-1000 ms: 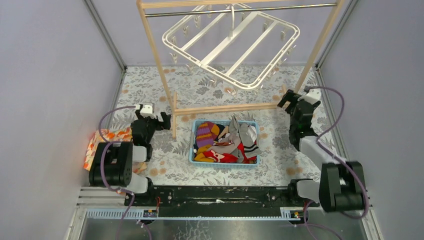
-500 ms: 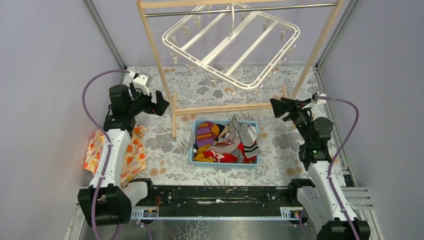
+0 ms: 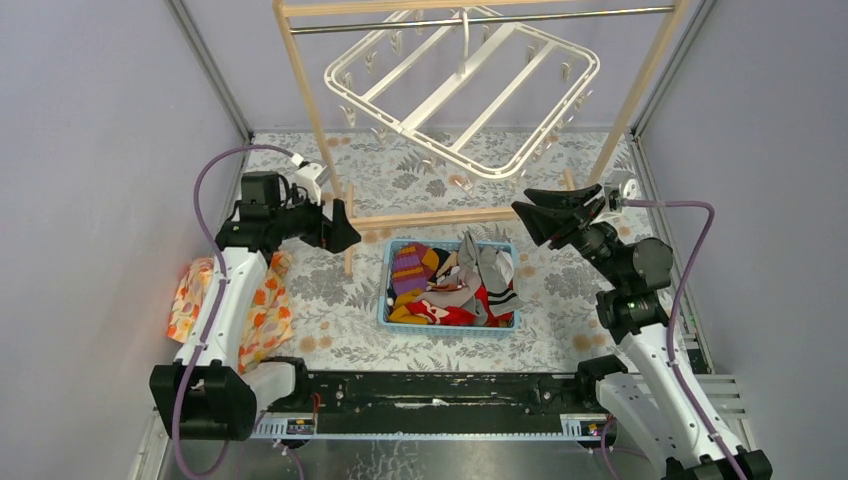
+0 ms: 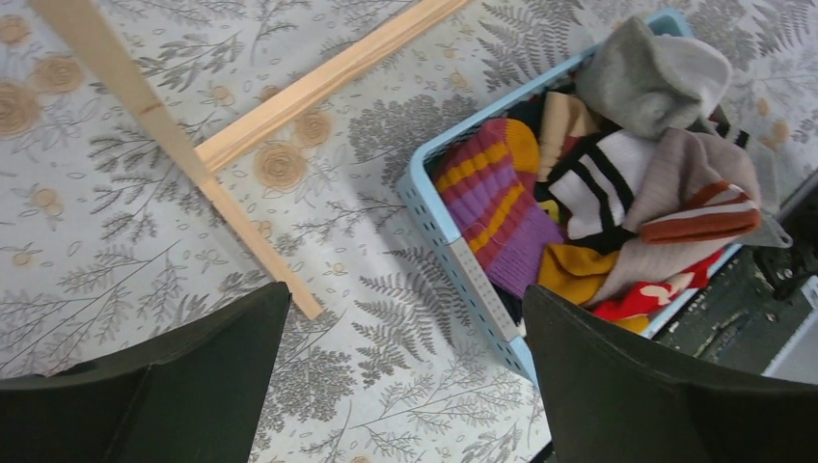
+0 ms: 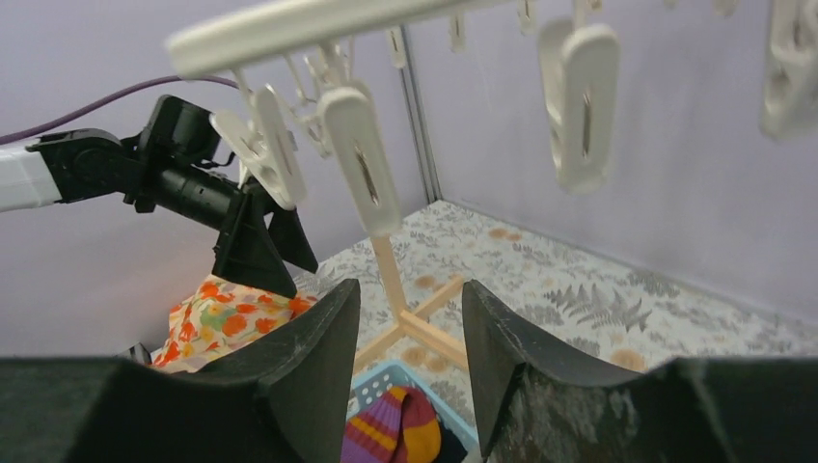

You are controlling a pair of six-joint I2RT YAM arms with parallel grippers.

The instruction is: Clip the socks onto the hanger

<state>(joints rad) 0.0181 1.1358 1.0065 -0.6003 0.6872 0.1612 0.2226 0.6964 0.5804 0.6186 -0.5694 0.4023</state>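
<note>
The socks (image 3: 483,266), grey with striped cuffs, lie heaped with colourful clothes in a blue basket (image 3: 384,300). In the left wrist view a plain grey sock (image 4: 656,82) and one with a dark-red cuff (image 4: 696,198) top the pile. The white hanger (image 3: 460,95) hangs tilted from the rack's rail, its clips (image 5: 362,169) dangling close in the right wrist view. My left gripper (image 3: 345,228) (image 4: 405,289) hovers wide open left of the basket, empty. My right gripper (image 3: 528,222) (image 5: 410,285) is raised right of the basket below the hanger's edge, partly open, with nothing between its fingers.
A pale wooden rack (image 3: 310,110) straddles the back of the table, its base bar (image 3: 450,215) just behind the basket. A floral orange cloth (image 3: 225,300) lies at the left edge. A purple-striped garment (image 3: 408,268) fills the basket's left side. Walls close in on both sides.
Both arms have unfolded and lifted, swinging their grippers inward toward the basket. The right jaws have narrowed to about half their earlier gap. The left jaws stay wide.
</note>
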